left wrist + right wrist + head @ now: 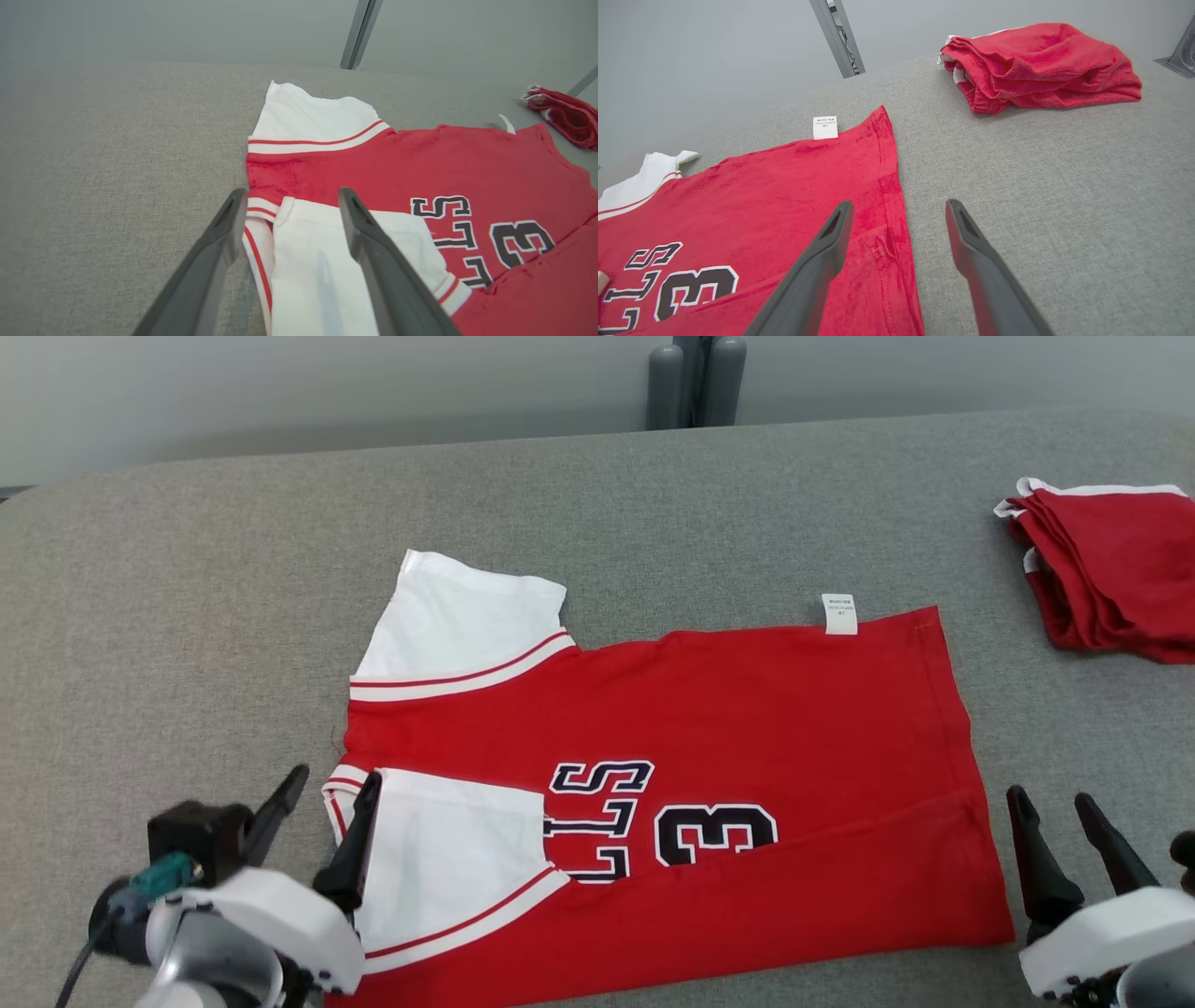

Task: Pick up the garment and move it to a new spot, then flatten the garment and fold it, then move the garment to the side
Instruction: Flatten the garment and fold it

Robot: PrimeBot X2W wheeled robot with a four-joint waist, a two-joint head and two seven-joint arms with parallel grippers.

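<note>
1. Red jersey (747,709) lies flat mid-table on the grey fabric-covered table (187,597). In the head view the neck end is at 9 o'clock and the hem at 3 o'clock.
2. The near long edge is folded up over the front. The fold line runs from under the black "3" out to the hem corner and covers the bottom of the print.
3. The near white sleeve (448,859) is folded in over the front and hides part of the black lettering. The far white sleeve (457,616) is spread out at 11 o'clock of the jersey, red stripe along its seam.
4. The white care label (838,613) sticks out past the far edge, at about 1 o'clock of the jersey.
5. My left gripper (334,782) is at 8 o'clock in the head view, at the neck end, fingers spread wide and not closed on the cloth. In the left wrist view one finger is over the folded sleeve and the other over bare table just beside the striped collar. Can't tell if either touches.
6. My right gripper (1050,800) is at 4 o'clock, just beside the hem, also spread wide and not gripping. In the right wrist view one finger is over the hem corner and the other over bare table.
7. A folded stack of red garments (1111,569) sits at 2 o'clock, well apart from the jersey.
8. Grey posts (695,378) stand at 12 o'clock behind the table edge.
</note>
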